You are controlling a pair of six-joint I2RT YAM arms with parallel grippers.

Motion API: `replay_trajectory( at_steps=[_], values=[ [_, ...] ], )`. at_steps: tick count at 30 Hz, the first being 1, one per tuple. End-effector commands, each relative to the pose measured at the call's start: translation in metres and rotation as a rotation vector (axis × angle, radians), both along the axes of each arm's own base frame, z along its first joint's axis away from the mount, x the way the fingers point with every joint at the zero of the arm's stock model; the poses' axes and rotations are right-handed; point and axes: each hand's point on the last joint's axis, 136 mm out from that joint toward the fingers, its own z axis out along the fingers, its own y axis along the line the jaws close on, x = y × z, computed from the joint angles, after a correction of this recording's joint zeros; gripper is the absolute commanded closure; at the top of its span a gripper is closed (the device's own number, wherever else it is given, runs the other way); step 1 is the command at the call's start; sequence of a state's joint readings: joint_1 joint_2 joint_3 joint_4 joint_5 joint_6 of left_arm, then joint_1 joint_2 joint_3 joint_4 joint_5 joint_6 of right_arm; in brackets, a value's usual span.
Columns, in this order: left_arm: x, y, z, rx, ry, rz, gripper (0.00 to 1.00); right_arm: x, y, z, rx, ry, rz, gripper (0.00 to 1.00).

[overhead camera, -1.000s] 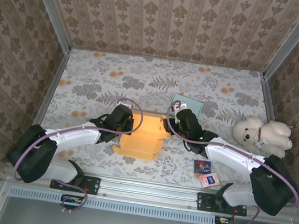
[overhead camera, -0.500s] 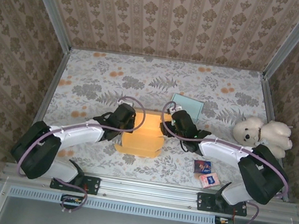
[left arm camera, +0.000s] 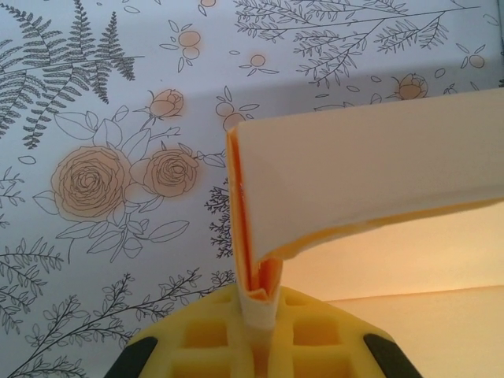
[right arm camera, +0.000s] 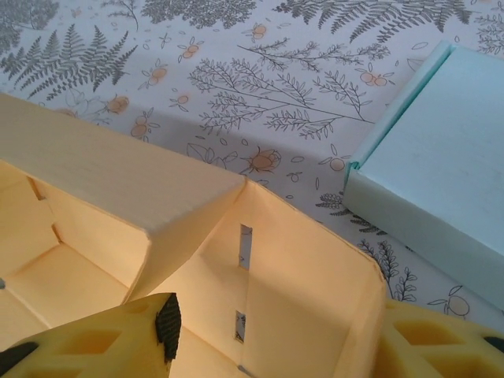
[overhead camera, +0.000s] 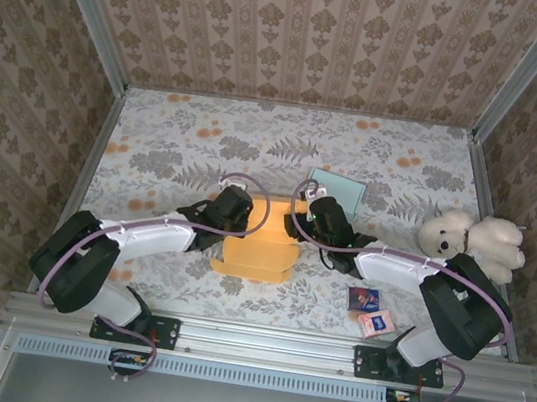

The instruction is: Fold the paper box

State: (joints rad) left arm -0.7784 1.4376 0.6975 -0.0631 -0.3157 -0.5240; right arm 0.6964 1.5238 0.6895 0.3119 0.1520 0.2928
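Beneath both pincers spreads the flat table covered in a pale fern-and-flower print (overhead camera: 159, 124). Between the pincers stands the orange-yellow paper box (overhead camera: 259, 252), partly formed, with its open top facing up and its walls raised.

The left pincer (left arm camera: 260, 331) is at the box's left side. It is clenched on a doubled-over cardboard flap, which rises straight out from between its yellow fingers (left arm camera: 197, 342). The right pincer (right arm camera: 276, 346) is released and straddles the box's right wall. One finger (right arm camera: 102, 339) is inside the box and the other is outside it. A slotted inner panel stands just ahead of it.

Just beyond the right pincer, on its outer side, lies a flat pale-teal cardboard box (right arm camera: 441, 157), near the orange one but apart from it. Well out to the right pincer's right sits a white plush teddy bear (overhead camera: 473, 242). Behind the right pincer, beside its arm, lie two small printed cards (overhead camera: 369, 311), close together.
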Motion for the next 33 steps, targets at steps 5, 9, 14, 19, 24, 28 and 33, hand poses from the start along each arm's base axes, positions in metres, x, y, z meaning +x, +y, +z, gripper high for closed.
replay_trajectory(
  at_steps=[5,9,14,19,24,28,33],
  values=[
    [-0.018,-0.02,-0.017,-0.003,0.094,-0.102,1.0,0.008,0.025,0.026,0.186,-0.096,0.033,0.41],
    [-0.015,-0.011,-0.016,0.024,0.086,-0.063,1.0,0.008,0.024,0.021,0.195,-0.086,0.024,0.41],
    [-0.011,0.005,-0.015,0.057,0.073,0.008,1.0,-0.001,0.009,0.002,0.117,-0.02,-0.01,0.39],
    [-0.008,0.008,-0.015,0.053,0.065,0.028,1.0,-0.016,-0.013,-0.014,0.064,0.026,-0.036,0.38],
    [-0.007,0.013,-0.02,0.068,0.069,0.049,1.0,-0.034,-0.017,-0.024,0.086,0.07,0.007,0.38],
    [-0.006,0.014,-0.019,0.067,0.069,0.056,1.0,-0.04,-0.024,-0.033,0.067,0.087,-0.001,0.38],
    [-0.008,0.012,-0.019,0.053,0.07,0.04,1.0,-0.035,-0.046,-0.04,0.067,0.097,-0.071,0.38]
  ],
)
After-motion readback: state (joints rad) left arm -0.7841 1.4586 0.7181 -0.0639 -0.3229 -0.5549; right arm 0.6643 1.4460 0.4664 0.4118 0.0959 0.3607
